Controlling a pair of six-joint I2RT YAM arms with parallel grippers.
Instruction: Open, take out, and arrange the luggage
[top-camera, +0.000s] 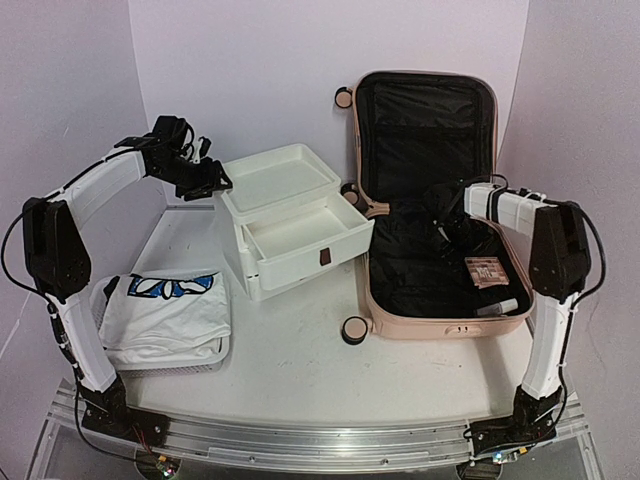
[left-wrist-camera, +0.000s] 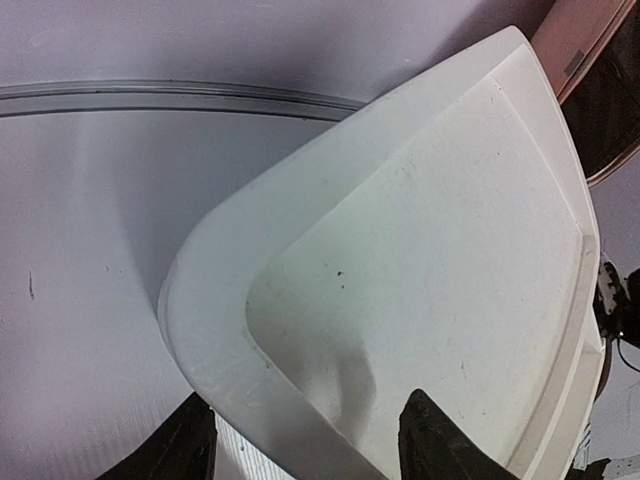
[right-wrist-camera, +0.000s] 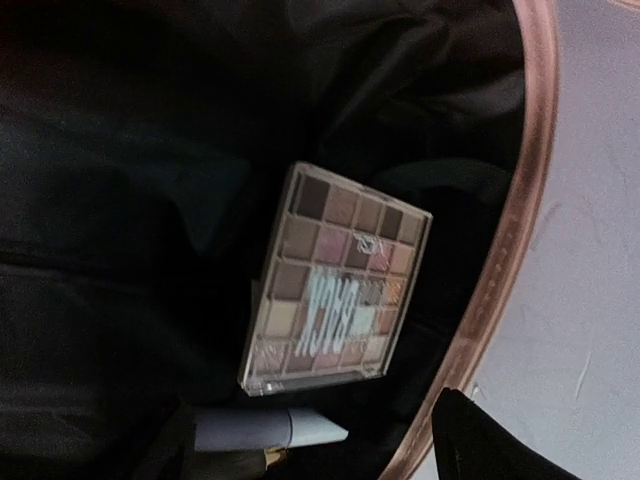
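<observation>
The pale pink luggage (top-camera: 450, 327) lies open on the right, its lid (top-camera: 420, 120) standing against the back wall and showing black lining. An eyeshadow palette (top-camera: 485, 270) and a pale tube (top-camera: 497, 308) lie in its lower half. My right gripper (top-camera: 450, 228) hangs open and empty inside the suitcase. In the right wrist view (right-wrist-camera: 320, 450) it is just above the palette (right-wrist-camera: 340, 285) and tube (right-wrist-camera: 270, 430), by the pink rim (right-wrist-camera: 510, 250). My left gripper (top-camera: 205, 180) is open and empty, its fingers astride the back left corner of the white drawer unit (top-camera: 290, 225).
The drawer unit's top tray (left-wrist-camera: 420, 230) fills the left wrist view, with the left gripper (left-wrist-camera: 315, 445) at its rim. Its upper drawer (top-camera: 310, 235) is pulled out. A white mesh basket (top-camera: 170, 358) holding a folded white shirt (top-camera: 165, 305) sits front left. A caster wheel (top-camera: 353, 331) juts out.
</observation>
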